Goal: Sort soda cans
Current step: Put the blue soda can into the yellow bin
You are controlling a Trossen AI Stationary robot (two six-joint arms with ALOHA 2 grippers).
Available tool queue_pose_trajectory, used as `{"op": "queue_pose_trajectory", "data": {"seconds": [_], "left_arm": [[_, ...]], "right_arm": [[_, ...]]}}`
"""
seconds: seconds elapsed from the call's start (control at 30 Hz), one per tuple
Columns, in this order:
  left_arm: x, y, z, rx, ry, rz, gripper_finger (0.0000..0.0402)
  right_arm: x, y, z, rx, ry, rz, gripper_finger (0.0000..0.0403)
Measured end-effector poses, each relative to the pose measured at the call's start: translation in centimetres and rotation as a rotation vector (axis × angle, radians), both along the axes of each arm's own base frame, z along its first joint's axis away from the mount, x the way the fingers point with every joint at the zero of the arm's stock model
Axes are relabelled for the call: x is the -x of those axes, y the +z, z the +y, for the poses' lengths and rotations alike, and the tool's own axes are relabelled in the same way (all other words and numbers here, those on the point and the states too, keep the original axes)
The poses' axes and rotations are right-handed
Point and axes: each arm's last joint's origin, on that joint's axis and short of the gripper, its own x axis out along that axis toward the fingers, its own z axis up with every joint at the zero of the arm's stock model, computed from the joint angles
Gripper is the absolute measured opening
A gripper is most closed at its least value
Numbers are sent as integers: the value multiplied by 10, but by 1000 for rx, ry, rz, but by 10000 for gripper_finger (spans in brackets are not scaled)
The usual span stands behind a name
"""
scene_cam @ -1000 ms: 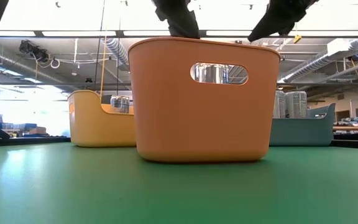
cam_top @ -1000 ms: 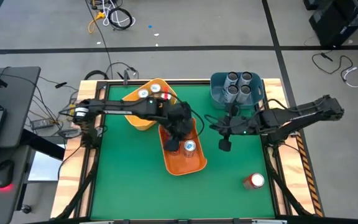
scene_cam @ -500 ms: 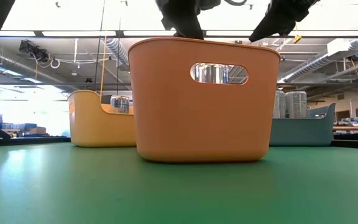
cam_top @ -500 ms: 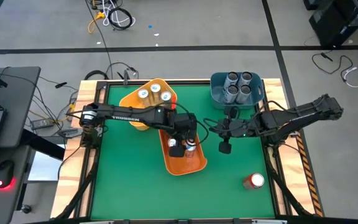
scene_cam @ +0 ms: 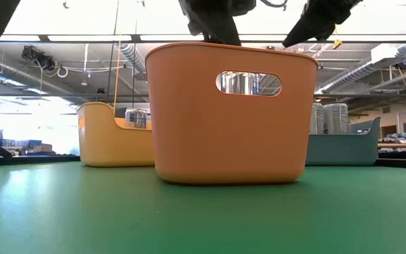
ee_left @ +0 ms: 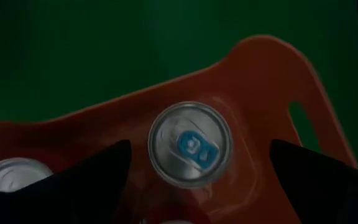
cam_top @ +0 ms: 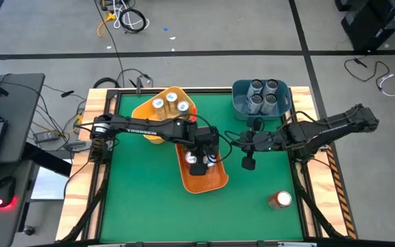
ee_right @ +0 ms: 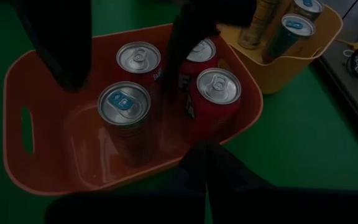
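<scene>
The orange bin [cam_top: 203, 180] stands mid-table with several red soda cans upright in it [ee_right: 219, 87]. My left gripper [cam_top: 201, 158] hangs over this bin, open. Its fingers [ee_left: 98, 171] stand on either side of a dark can with a blue tab [ee_left: 190, 144] and are apart from it. That can [ee_right: 133, 102] rests on the bin's floor. My right gripper [cam_top: 247, 162] hovers just right of the orange bin, shut with nothing in it. One more red can [cam_top: 280, 199] stands on the mat at the near right.
A yellow bin [cam_top: 158, 130] with cans stands far left of the orange one. A blue bin [cam_top: 238, 101] with several grey cans sits at the far right. Bare green mat lies along the near side and the left.
My left gripper has sunk a little over the orange bin and shifted toward its near end. It has opened over the blue-tabbed can, which stands on the bin's floor between the spread fingers.
</scene>
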Motion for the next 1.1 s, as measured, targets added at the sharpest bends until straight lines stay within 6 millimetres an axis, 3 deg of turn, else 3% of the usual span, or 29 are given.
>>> {"op": "queue_pose_trajectory", "data": {"seconds": [0.43, 0.6, 0.83, 1.0, 1.1], "left_arm": [[-15, -28, -2, -29, -35, 30, 386], [-17, -34, -5, -57, -69, 38, 356], [-19, -32, -4, -63, -65, 12, 233], [-18, -23, 3, -53, -63, 30, 229], [-16, 0, 8, -33, -61, 8, 229]], "right_arm": [[0, 0, 1, -3, 1, -1, 0], [0, 0, 1, -3, 2, 2, 0], [0, 0, 1, -4, 1, 1, 0], [0, 0, 1, -5, -1, 3, 0], [0, -1, 1, -4, 0, 6, 0]]}}
